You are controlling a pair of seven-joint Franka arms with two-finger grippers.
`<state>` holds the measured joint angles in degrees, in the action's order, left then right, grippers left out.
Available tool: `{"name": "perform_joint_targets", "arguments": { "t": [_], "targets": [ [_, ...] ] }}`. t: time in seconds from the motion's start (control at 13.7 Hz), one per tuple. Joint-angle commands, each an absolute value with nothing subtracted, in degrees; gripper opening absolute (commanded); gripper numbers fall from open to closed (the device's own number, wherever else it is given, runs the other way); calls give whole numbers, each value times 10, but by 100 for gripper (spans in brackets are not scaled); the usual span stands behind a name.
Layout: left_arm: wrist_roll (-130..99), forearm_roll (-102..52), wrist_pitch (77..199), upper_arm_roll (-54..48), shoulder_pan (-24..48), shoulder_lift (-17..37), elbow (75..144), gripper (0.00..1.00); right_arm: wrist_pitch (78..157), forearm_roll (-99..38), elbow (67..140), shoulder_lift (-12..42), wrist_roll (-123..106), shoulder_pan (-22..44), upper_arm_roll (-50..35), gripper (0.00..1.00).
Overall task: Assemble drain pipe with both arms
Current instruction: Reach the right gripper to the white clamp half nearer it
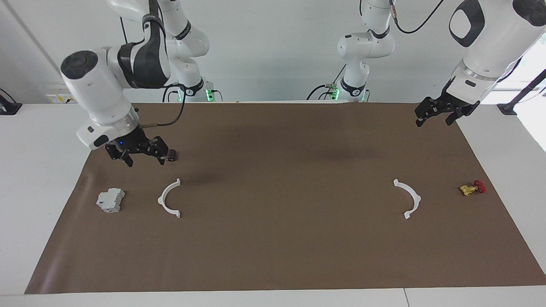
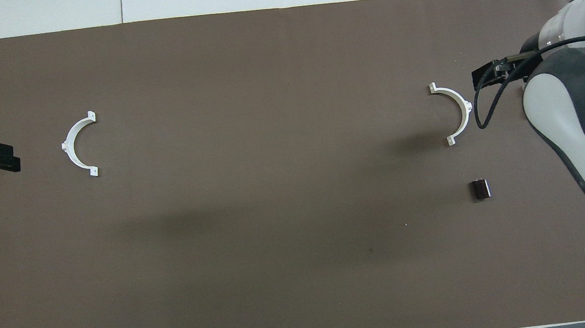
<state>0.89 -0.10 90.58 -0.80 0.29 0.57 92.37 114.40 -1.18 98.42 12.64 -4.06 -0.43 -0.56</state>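
Right gripper (image 1: 145, 160): open, empty, above brown mat (image 1: 281, 238) near half-ring (image 1: 169, 198) | Left gripper (image 1: 436, 117): open, empty, waiting over mat edge

Arm shells: glossy white rounded segments on both arms, right arm (image 1: 100, 91) and left arm (image 1: 486, 38).
Joint bands: black, wide on the right arm's elbow, with faint pale lettering.
Wrist rings: silver metal collars above each gripper.
Grippers: black two-finger units, right gripper (image 1: 145, 160), left gripper (image 1: 435, 120).
Cables: black, looping from forearm to wrist.
Lights: green glow at both bases; small blue dot at the right wrist.
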Motion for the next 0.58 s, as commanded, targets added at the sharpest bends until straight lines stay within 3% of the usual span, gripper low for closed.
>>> {"name": "perform_joint_targets", "arguments": {
  "t": [0.0,0.22,0.37,0.51],
  "targets": [
    [11,-1,904,-6,1,-8,938,100,1255,-24,1040,169,-106,-14,-8,100],
    [11,-1,905,-7,1,-8,938,100,1286,-24,1053,205,-134,-14,-8,100],
    [11,-1,906,-6,2,-8,938,100,1326,-24,1071,221,-157,-15,-8,93],
    [11,-1,906,-6,1,-8,938,100,1360,-24,1092,221,-170,-15,-8,80]
  ]
}}
